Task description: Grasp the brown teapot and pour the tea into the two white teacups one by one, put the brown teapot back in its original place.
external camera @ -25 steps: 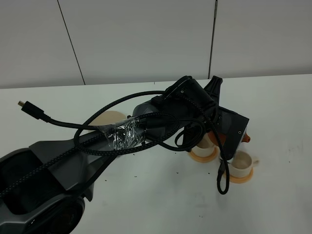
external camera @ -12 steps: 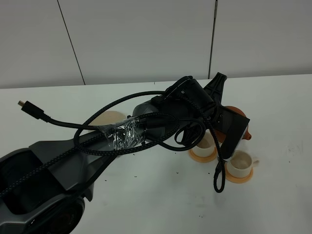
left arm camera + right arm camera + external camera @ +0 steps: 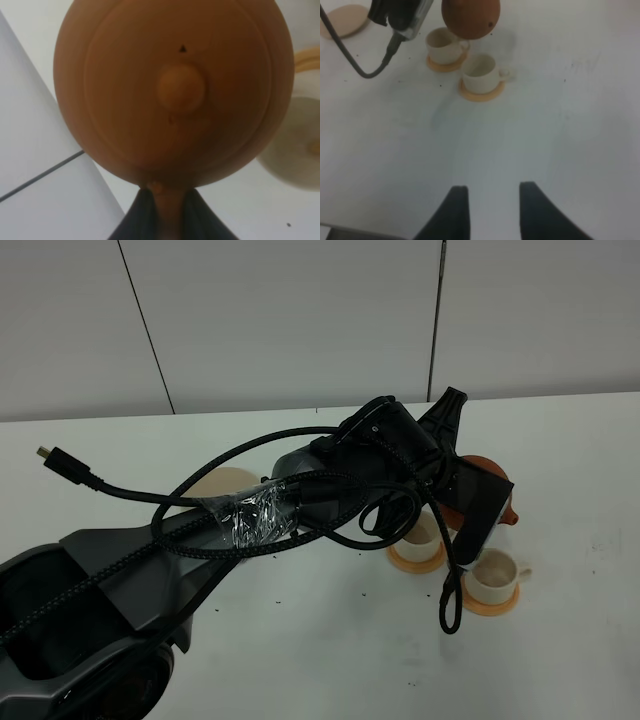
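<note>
Hanging over the two small cream-white teacups (image 3: 481,74), the round terracotta-brown clay teapot (image 3: 172,90) is clamped in the left tool (image 3: 167,212), held high enough to pour. Its pale beige saucer (image 3: 342,19) sits bare at the cups' nine o'clock; right tool (image 3: 490,210) gapes empty.

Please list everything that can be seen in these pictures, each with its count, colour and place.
teapot: one, brown, held off the table near the cups
cups: two, white, each on a coaster
coasters: two, orange, under the cups
saucer: one, beige, on the table, partly behind the arm
table: one, white
cable: one, black, along the left arm
left arm: one, black, reaching towards the cups
left end effector: one, black, shut on the teapot's handle
right end effector: one, black, open, empty, over bare table
</note>
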Controlling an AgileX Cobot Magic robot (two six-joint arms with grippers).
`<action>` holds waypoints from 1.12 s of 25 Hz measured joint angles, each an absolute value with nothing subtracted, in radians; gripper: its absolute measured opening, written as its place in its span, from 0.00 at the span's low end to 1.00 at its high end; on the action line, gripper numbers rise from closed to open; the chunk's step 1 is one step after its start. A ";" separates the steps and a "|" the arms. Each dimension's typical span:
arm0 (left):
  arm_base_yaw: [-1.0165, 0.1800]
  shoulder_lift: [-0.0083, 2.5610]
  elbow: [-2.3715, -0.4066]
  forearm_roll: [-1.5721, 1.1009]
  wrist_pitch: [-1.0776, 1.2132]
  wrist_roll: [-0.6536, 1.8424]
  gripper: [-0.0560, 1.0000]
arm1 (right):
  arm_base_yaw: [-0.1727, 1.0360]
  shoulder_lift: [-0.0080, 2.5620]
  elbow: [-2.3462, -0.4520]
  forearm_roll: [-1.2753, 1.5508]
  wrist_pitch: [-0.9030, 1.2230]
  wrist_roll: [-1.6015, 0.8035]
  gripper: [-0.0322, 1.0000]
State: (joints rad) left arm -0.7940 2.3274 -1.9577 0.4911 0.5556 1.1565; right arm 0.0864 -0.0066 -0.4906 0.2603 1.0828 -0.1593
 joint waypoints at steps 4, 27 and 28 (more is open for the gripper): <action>-0.794 2.327 -1.958 0.493 0.549 1.157 0.22 | 0.086 -0.007 -0.491 0.260 1.083 -0.159 0.27; -0.794 2.327 -1.958 0.502 0.544 1.355 0.22 | 0.086 -0.007 -0.491 0.260 1.083 -0.159 0.27; -0.794 2.327 -1.958 0.508 0.544 1.358 0.22 | 0.086 -0.007 -0.491 0.260 1.083 -0.159 0.27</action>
